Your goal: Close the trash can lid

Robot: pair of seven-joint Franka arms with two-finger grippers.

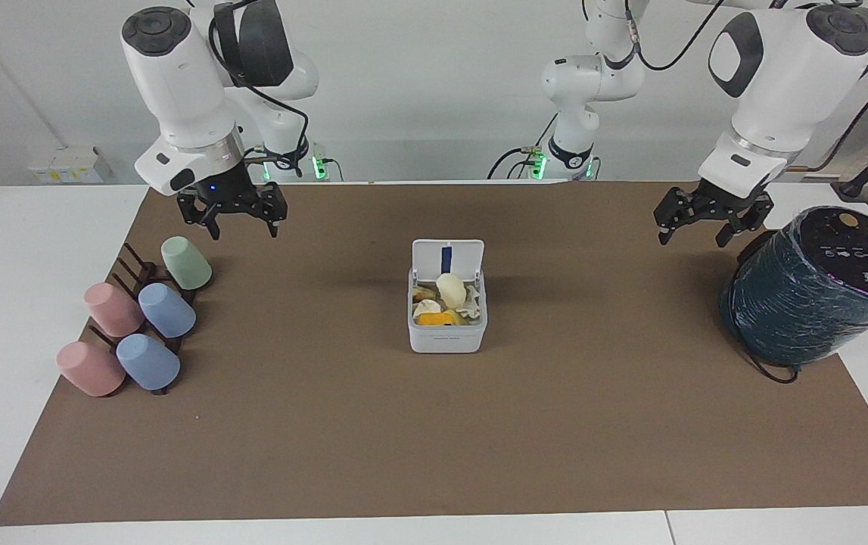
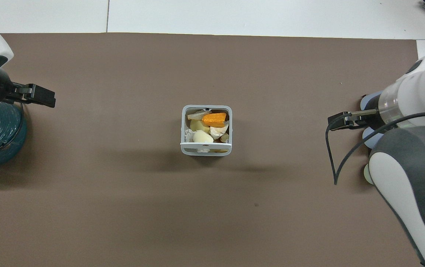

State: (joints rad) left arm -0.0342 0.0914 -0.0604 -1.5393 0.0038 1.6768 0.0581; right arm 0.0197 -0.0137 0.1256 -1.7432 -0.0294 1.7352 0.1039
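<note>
The small white square trash can (image 1: 446, 341) stands in the middle of the brown mat and is filled with food scraps. Its lid (image 1: 447, 260) is open and stands upright on the side nearer the robots, with the blue strip on its underside showing. In the overhead view the trash can (image 2: 182, 126) shows its open top, and the lid (image 2: 205, 148) is seen edge-on. My left gripper (image 1: 692, 238) is open and empty, raised over the mat beside the teal cylinder; it also shows in the overhead view (image 2: 47, 98). My right gripper (image 1: 244, 231) is open and empty, raised by the cup rack; it also shows in the overhead view (image 2: 334, 122).
A large dark teal cylinder (image 1: 812, 288) with a black top stands at the left arm's end of the table. A dark rack with several pastel cups (image 1: 138, 318) lies at the right arm's end. The brown mat (image 1: 434, 454) covers most of the white table.
</note>
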